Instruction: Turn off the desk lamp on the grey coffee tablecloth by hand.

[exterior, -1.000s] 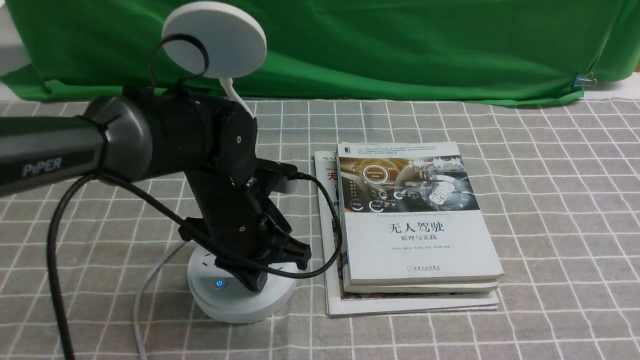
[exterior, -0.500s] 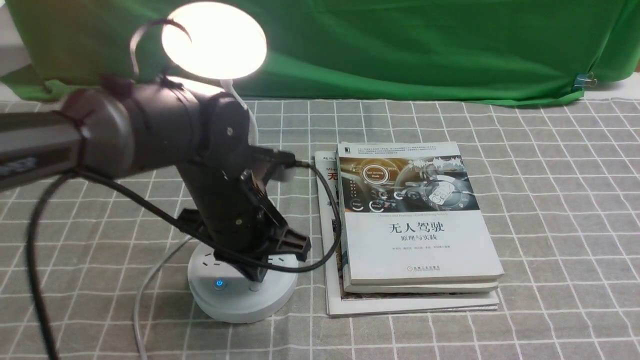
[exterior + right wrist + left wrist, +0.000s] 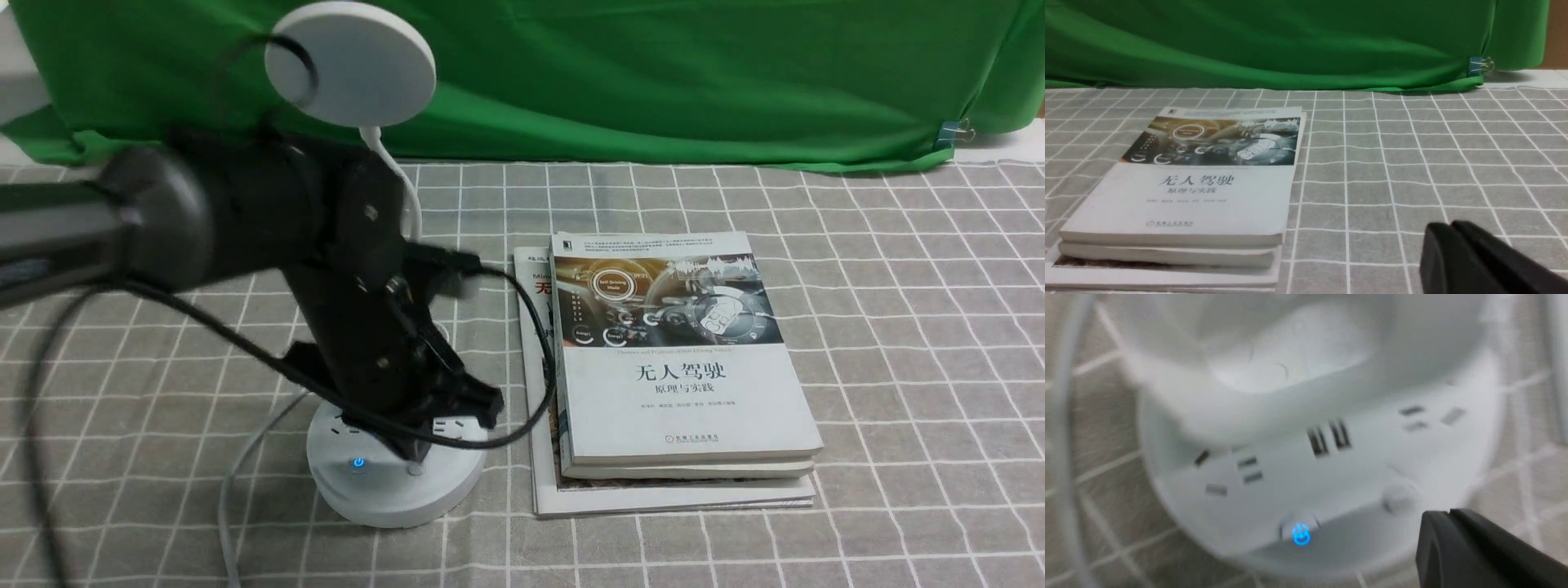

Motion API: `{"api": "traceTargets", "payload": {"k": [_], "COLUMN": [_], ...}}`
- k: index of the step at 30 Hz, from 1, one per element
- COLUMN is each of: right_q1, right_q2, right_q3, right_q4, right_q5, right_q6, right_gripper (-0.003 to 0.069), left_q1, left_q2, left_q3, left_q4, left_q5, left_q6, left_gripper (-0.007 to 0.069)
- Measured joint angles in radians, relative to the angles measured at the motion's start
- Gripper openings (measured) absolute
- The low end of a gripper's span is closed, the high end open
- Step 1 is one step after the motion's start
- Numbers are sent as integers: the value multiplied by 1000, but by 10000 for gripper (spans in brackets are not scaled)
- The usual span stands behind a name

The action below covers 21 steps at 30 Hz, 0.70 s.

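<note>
The white desk lamp stands on the grey coffee tablecloth (image 3: 898, 327) at the front left. Its disc head (image 3: 349, 61) is dark, and a blue light glows on one button (image 3: 357, 464) of the round base (image 3: 367, 498). My left gripper (image 3: 412, 451) is shut and points down, its tip just above a small white button (image 3: 417, 469) on the base. In the left wrist view the shut gripper (image 3: 1447, 516) is beside that button (image 3: 1398, 498), with the blue button (image 3: 1301, 534), the sockets and the cup holder (image 3: 1274, 367) behind. My right gripper (image 3: 1447, 228) is shut and well above the cloth.
A stack of books (image 3: 678, 359) lies right of the lamp base, close to my left arm's cable; it also shows in the right wrist view (image 3: 1208, 175). The lamp's white cord (image 3: 233, 482) trails forward on the left. A green backdrop (image 3: 653, 73) hangs behind.
The lamp head was dark one second ago, lit half a second ago, and is dark again now. My left gripper's tip has risen slightly off the small white button.
</note>
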Motion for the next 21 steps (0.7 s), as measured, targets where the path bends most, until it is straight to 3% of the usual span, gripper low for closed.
{"api": "traceTargets", "payload": {"k": [8, 16, 21], "right_q1": [0, 0, 0], "right_q2": [0, 0, 0], "right_q3": [0, 0, 0], "right_q4": [0, 0, 0], "right_q5": [0, 0, 0], "right_q6": [0, 0, 0], "right_gripper": [35, 35, 35], "left_q1": [0, 0, 0], "left_q2": [-343, -726, -874], "left_q3": [298, 675, 812], "left_q4": [-29, -45, -32], "left_q5": [-159, -586, -729], "left_q6": [-15, -16, -16], "left_gripper": [-4, -4, -4]}}
